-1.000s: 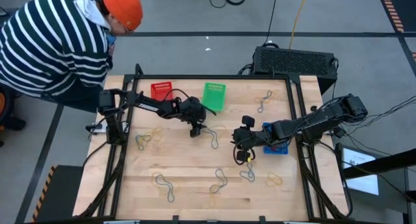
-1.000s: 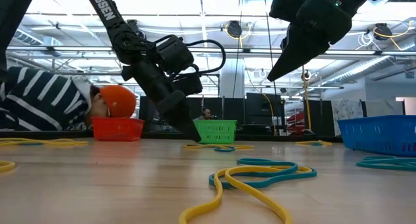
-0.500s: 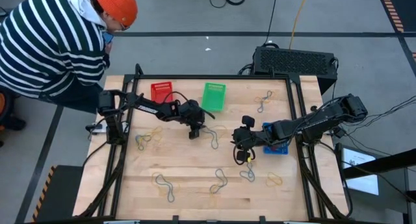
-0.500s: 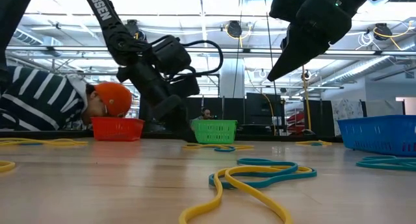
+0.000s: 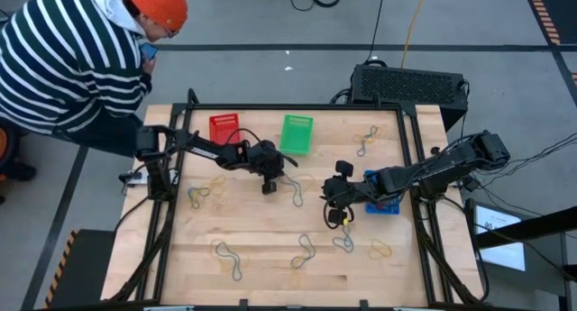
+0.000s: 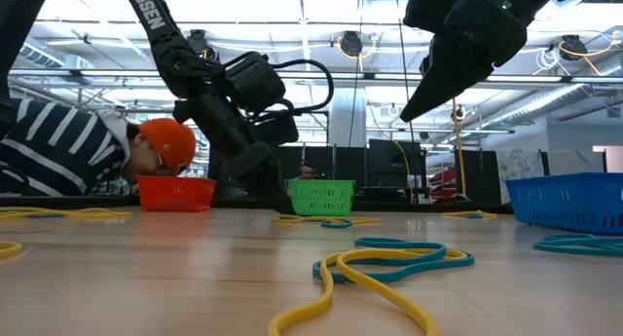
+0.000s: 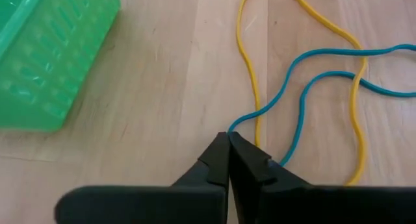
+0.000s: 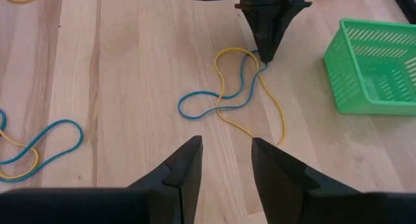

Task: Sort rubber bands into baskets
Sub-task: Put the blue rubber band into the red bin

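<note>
1. Across the pale wooden plank table we see both dark arms reaching toward the middle, with a person in a striped top and orange cap bending at the far left corner.
2. Along the far edge stand the red plastic lattice basket and the green plastic lattice basket, rectangular, their long sides running away from the table's front; the blue plastic lattice basket sits by the right side, partly under the right arm.
3. Our left gripper is down at the table just in front of the green basket, its fingers pinched together on the near end of a thin blue-green rubber band.
4. That band lies flat as a long, wavy loop stretching away from the fingertips, crossed by a thin yellow rubber band of the same slack shape.
5. Our right gripper hovers above the table centre, its jaws apart with nothing between them.
6. Other thin loops lie scattered near the front and sides.
</note>
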You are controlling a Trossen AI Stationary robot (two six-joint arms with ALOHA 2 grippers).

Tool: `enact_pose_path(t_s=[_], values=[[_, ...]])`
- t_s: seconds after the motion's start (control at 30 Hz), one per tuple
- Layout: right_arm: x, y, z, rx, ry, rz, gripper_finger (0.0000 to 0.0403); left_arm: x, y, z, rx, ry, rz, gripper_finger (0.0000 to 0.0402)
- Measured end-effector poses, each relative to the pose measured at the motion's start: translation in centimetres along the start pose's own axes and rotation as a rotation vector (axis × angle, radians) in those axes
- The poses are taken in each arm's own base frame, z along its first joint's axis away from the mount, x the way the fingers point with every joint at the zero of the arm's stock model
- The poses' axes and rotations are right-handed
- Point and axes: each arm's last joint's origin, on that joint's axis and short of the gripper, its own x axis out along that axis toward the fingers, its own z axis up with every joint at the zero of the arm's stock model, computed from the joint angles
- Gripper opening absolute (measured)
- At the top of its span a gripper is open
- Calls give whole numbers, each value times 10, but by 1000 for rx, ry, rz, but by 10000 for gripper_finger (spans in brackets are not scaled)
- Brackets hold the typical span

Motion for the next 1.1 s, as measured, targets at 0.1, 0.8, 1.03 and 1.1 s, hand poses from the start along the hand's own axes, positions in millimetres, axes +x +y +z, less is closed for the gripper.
enact_pose_path(t_s=[0.1,0.8,1.03,1.1], values=[[0,0,0,-4,0,0,125,-5,-2,3,6,-9,7,6],[0,0,1,8,-12,-3,125,-103,-42,60,151,-374,-32,2],[0,0,1,19,-12,-2,125,-123,-54,57,190,-343,-45,1],[0,0,1,24,-12,-2,125,-124,-54,53,182,-297,-2,1]])
